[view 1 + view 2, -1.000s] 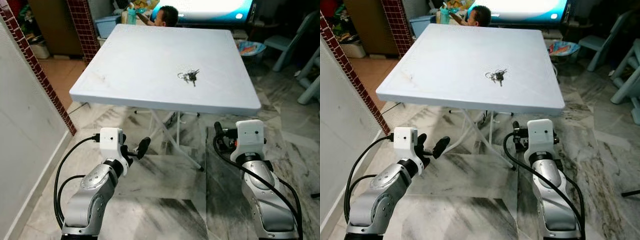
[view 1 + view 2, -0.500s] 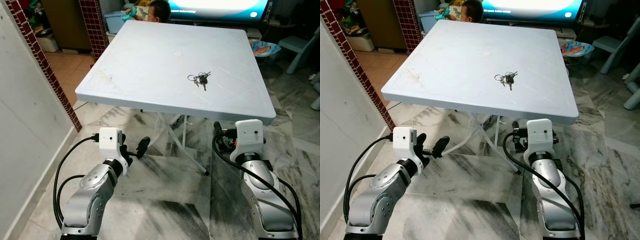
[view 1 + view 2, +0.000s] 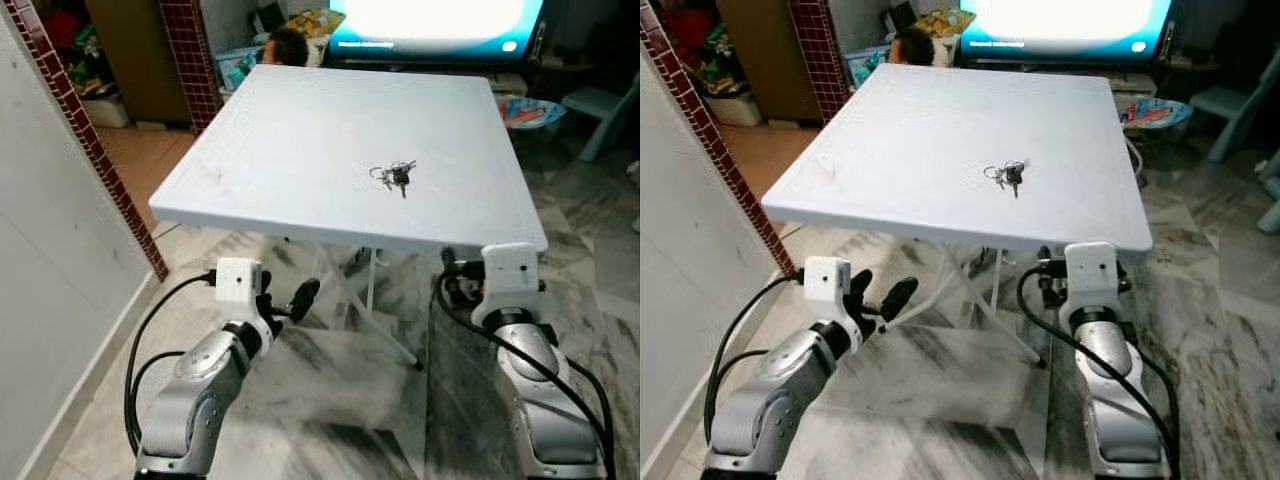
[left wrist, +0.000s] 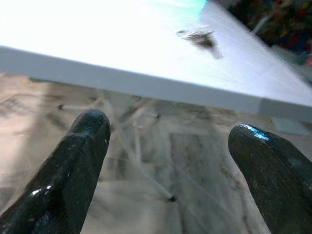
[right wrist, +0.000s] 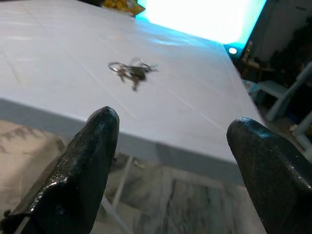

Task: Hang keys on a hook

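Hovering a little above tabletop height, short of the table's near edge: left gripper (image 4: 170, 156) with fingers (image 4: 78, 161) spread wide and holding nothing, right gripper (image 5: 170, 161) likewise spread wide and empty, pointing toward the tabletop. Standing just ahead, a white folding table (image 3: 300, 130) on crossed legs (image 3: 365, 300). Lying flat on it, right of the middle and somewhat toward the near edge, a small bunch of keys (image 3: 393, 175), well apart from both grippers. Running along the left, a white wall edged with red brick (image 3: 95, 150). Sitting beyond the far edge of the table, a person (image 3: 285, 45); glowing behind, a bright screen (image 3: 440, 20). Standing far right, a pale blue chair (image 3: 600, 105).
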Motion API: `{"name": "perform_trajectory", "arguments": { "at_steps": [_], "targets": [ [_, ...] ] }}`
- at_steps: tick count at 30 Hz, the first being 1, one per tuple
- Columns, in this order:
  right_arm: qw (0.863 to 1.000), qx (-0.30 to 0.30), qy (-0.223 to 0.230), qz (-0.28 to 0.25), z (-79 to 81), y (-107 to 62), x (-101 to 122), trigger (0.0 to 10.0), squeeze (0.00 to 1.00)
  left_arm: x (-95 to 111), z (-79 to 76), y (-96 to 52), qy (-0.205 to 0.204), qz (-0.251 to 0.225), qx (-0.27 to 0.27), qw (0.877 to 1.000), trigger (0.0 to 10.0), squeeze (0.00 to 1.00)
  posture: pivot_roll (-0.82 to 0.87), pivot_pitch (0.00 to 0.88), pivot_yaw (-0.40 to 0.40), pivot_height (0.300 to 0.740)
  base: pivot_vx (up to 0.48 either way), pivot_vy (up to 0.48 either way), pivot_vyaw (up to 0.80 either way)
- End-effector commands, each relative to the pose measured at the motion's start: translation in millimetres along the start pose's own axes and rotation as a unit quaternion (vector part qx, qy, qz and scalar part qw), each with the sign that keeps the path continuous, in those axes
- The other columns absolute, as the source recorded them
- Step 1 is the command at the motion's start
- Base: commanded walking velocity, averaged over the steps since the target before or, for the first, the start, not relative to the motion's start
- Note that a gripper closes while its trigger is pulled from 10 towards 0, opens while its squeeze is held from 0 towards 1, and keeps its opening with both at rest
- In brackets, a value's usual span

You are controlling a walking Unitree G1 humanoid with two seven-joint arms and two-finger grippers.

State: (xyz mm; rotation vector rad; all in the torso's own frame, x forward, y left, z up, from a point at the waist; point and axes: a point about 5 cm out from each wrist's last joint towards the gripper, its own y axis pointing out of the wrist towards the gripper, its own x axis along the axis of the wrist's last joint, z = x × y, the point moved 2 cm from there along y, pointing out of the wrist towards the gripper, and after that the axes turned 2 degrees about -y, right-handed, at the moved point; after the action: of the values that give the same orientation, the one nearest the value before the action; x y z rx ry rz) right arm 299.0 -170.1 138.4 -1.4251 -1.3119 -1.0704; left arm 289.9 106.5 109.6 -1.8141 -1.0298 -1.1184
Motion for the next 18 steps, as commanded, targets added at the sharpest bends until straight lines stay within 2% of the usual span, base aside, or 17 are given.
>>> {"name": "perform_trajectory", "arguments": {
  "at_steps": [1,18],
  "targets": [
    [1.0,-0.003,0.0,-0.001,-1.6,1.2,1.8,10.0,0.0,2.7,1.2,-0.3,0.001,-0.003,0.002,1.0,10.0,0.0,-0.06,0.073,0.018,0.74,0.33,0.0,0.0],
    [1.0,-0.008,0.0,0.001,-5.7,2.3,0.5,10.0,0.0,1.1,-0.1,-0.9,0.002,0.001,-0.002,1.0,10.0,0.0,-0.06,0.073,0.021,0.74,0.33,0.0,0.0]
  ]
}}
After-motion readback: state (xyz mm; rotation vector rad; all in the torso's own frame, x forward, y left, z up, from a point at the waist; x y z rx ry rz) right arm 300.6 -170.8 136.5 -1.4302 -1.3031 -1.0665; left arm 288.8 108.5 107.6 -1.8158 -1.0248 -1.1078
